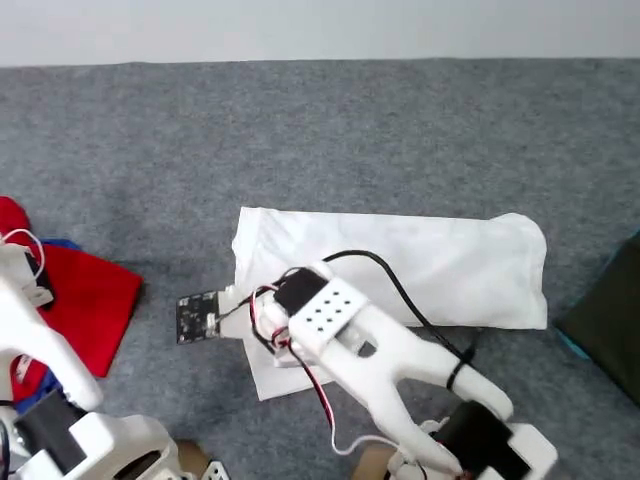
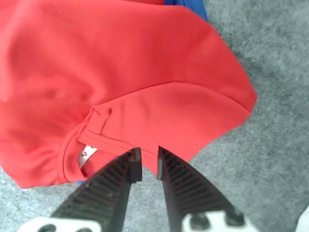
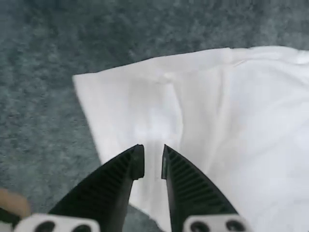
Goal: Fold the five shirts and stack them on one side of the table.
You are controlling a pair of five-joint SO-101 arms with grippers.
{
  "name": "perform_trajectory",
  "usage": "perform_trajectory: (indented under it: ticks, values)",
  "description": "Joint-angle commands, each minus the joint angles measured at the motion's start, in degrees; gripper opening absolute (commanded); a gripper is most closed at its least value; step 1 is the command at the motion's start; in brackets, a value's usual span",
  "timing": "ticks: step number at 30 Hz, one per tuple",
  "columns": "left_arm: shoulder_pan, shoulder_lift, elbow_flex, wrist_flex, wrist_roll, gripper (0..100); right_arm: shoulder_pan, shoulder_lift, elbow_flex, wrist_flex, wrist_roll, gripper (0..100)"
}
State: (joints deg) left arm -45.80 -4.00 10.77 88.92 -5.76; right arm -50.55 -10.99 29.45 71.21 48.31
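Observation:
A white shirt [image 1: 420,265], partly folded into a wide strip, lies mid-table. The right arm [image 1: 340,325] leans over its near left corner. In the right wrist view my right gripper [image 3: 152,162] is shut just above the white shirt [image 3: 231,121], near its edge, with no cloth between the fingers. A red shirt [image 1: 95,300] lies at the left edge on top of a blue one [image 1: 30,385]. My left gripper [image 2: 145,164] hovers part open over the red shirt [image 2: 120,63] beside its collar and tag [image 2: 86,155]; the blue shirt [image 2: 186,5] peeks out behind.
A dark shirt [image 1: 610,320] with a teal edge lies at the right edge of the grey carpeted table [image 1: 300,130]. The left arm's white base [image 1: 90,440] stands at the near left. The far half of the table is bare carpet.

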Motion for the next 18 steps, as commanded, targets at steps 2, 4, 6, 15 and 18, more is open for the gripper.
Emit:
perform_trajectory:
  ticks: [2,4,6,15,18]
  values:
    - [0.0,-2.8,-0.3,-0.7,0.0,7,-1.2,-3.8,-0.9,1.7,-2.9,7.2]
    - [0.0,-2.8,-0.3,-0.7,0.0,7,-1.1,-3.8,1.7,-1.2,-2.9,7.2]
    - [0.0,-2.8,-0.3,-0.7,0.0,7,-0.9,-3.8,4.7,-4.6,-2.9,7.4]
    - [0.0,-3.2,-0.2,-0.4,0.0,7,1.4,1.0,10.8,-12.7,-2.9,8.4]
    - [0.0,-3.2,-0.2,-0.3,0.0,7,3.1,2.9,9.6,-12.7,-2.9,11.3]
